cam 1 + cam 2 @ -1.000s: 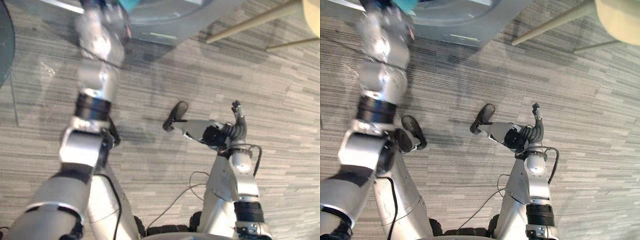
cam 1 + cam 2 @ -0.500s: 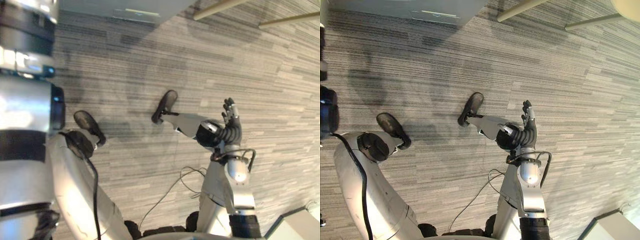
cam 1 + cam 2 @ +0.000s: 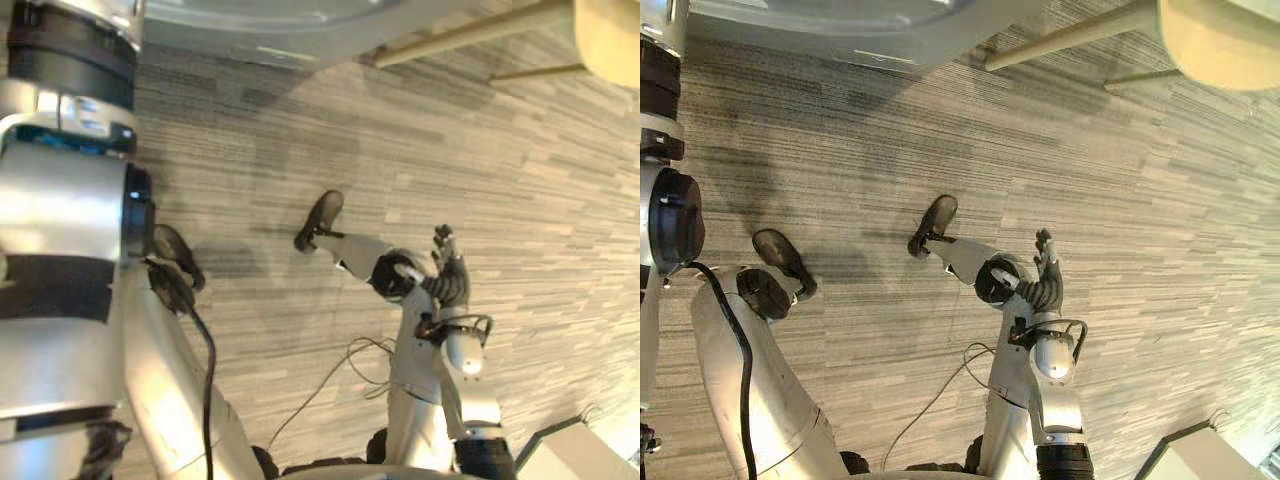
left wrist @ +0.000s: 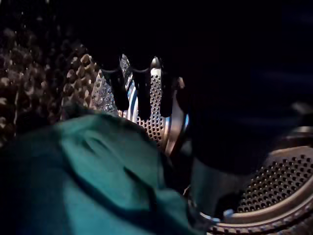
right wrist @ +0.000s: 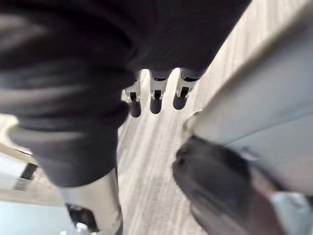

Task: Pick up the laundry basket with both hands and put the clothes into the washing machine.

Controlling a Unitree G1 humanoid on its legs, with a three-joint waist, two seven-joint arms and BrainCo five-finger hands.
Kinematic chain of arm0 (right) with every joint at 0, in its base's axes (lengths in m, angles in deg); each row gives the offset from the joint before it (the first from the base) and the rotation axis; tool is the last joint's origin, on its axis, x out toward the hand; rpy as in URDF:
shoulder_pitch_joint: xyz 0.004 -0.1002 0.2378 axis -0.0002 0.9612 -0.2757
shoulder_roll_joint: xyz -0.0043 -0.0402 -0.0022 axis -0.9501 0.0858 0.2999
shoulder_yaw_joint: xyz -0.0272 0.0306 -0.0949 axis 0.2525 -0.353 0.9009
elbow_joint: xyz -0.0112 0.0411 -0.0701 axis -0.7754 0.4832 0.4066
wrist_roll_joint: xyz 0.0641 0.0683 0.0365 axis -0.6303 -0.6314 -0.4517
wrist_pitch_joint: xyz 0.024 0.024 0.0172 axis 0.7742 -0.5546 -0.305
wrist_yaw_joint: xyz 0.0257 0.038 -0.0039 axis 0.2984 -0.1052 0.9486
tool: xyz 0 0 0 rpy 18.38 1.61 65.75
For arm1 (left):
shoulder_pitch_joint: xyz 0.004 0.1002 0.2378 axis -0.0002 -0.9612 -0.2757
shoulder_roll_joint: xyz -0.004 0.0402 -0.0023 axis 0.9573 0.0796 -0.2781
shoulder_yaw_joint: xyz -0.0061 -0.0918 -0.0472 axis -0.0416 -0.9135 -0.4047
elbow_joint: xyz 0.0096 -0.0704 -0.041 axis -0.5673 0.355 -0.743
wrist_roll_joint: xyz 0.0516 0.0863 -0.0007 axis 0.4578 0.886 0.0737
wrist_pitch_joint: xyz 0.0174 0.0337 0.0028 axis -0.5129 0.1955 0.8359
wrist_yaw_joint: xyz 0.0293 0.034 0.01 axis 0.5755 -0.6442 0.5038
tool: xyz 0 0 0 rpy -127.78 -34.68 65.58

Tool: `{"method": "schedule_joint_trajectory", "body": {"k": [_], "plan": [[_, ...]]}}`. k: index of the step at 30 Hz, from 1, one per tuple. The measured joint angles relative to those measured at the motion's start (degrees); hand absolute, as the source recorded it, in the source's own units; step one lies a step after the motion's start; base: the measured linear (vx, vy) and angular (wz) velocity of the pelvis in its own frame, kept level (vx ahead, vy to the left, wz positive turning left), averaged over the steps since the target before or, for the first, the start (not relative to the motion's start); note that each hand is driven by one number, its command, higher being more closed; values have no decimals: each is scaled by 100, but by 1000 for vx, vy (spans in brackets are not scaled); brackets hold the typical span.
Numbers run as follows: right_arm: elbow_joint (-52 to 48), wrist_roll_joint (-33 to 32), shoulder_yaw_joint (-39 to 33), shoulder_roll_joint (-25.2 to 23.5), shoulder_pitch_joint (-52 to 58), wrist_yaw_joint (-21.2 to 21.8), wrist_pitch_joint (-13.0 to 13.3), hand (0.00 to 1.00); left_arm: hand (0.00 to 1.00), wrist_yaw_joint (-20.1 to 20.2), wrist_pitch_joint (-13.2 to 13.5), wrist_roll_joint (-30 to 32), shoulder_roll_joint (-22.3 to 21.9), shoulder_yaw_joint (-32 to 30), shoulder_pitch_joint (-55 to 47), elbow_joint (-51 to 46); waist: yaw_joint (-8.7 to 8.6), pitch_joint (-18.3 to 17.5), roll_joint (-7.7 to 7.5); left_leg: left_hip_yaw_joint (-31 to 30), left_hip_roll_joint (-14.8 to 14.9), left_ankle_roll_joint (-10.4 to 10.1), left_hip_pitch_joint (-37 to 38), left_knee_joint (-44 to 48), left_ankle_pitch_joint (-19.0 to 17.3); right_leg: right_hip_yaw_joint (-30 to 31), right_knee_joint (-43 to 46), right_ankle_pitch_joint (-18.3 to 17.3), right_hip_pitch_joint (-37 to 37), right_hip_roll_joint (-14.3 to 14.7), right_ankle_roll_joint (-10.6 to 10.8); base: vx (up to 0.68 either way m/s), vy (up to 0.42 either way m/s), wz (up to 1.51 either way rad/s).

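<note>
My left hand [image 4: 144, 95] is inside the washing machine's perforated steel drum [image 4: 288, 181], fingers straight and holding nothing. A teal cloth [image 4: 98, 176] lies bunched in the drum just beneath them, apart from the fingertips. In the eye views my left arm [image 3: 70, 200] rises along the left side to the machine's grey front [image 3: 260, 20]. My right hand [image 3: 445, 272] hangs low over the carpet at centre right, open and empty; its straight fingers [image 5: 155, 100] point at the floor.
Pale wooden legs [image 3: 460, 35] and a round pale seat [image 3: 605, 35] stand at the far right beside the machine. A grey box corner [image 3: 590, 450] shows at the near right. Striped grey carpet [image 3: 560, 200] covers the floor.
The head camera has shifted only slightly. A second ago teal cloth showed by my left arm at the machine's opening; now it lies in the drum under straight fingers. The right hand stays low and open.
</note>
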Motion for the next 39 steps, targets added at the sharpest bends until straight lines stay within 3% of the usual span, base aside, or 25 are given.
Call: {"method": "schedule_joint_trajectory", "body": {"k": [4,7,13,16,21,22,25,30,32,36,37,38,39], "plan": [[70,-15,-12,205,0,86,154,0,0,-138,-166,1069,164,149,19,1,23,-1,-1,2,6,0,27,23,-1,0,-4,40,18,7,-75,35,-20,-2],[81,-45,-11,233,4,78,204,0,0,-167,-177,1321,219,279,-1,0,50,-1,-1,2,0,1,27,34,0,2,-6,50,26,2,-85,2,-12,1],[277,-59,-38,248,3,68,392,0,0,-378,72,736,483,-198,-452,-142,96,-3,1,-12,-8,-34,28,21,32,-11,-6,44,27,15,-66,1,-37,1],[347,-105,-105,269,3,66,415,0,0,-555,234,248,719,-808,-1383,-833,176,-4,7,-43,-33,-76,23,-8,83,-37,8,42,27,13,-68,14,-35,3],[481,-102,-490,310,7,31,416,0,0,-793,657,-92,879,-2054,-4823,-4005,407,-56,150,-100,-216,-129,32,-28,129,-68,259,-155,24,-204,-86,37,-34,24],[494,-99,-530,335,13,21,415,0,0,-839,697,-87,785,-2210,-5196,-4267,431,-69,178,-113,-248,-136,34,-27,133,-70,308,-179,24,-247,-111,52,-53,49],[667,-66,-778,509,13,-61,418,0,0,-1035,771,-68,-173,-2961,-7094,-5353,687,-124,301,-55,-357,-147,175,-24,139,18,557,-389,34,-422,-7,39,-55,36],[1126,32,-823,828,11,-148,408,0,0,-915,1236,-33,-1433,-2513,-9302,-5967,881,-225,657,68,-428,-119,876,-195,117,138,590,-534,560,-480,104,10,-52,27],[1716,127,-819,873,17,-187,349,0,0,-697,1449,-34,-1788,-2001,-10120,-5983,970,-288,798,205,-433,-137,1696,-549,112,154,346,-576,1244,-406,188,-10,-50,24],[2547,167,-500,854,57,-162,109,0,0,-211,1723,-155,-2095,-1520,-11026,-5926,976,-350,928,518,-527,-160,3253,-1593,103,54,-502,-511,2586,-195,350,-4,-54,21],[2598,196,-432,839,57,-152,73,0,0,-138,1729,-162,-2144,-1494,-11109,-5860,975,-352,937,573,-523,-158,3513,-1797,104,-8,-664,-493,2828,-180,388,13,-70,13],[2747,229,-300,816,63,-142,44,0,0,7,1726,-190,-2251,-1488,-11256,-5646,970,-353,939,703,-537,-162,4114,-2168,108,-72,-896,-505,3337,-171,549,40,-74,21],[2993,244,-231,816,79,-89,4,0,0,89,1717,-239,-2344,-1447,-11412,-5382,957,-375,1013,751,-546,-215,4718,-2491,141,-164,-1118,-519,3951,-94,561,61,-99,26]]}}
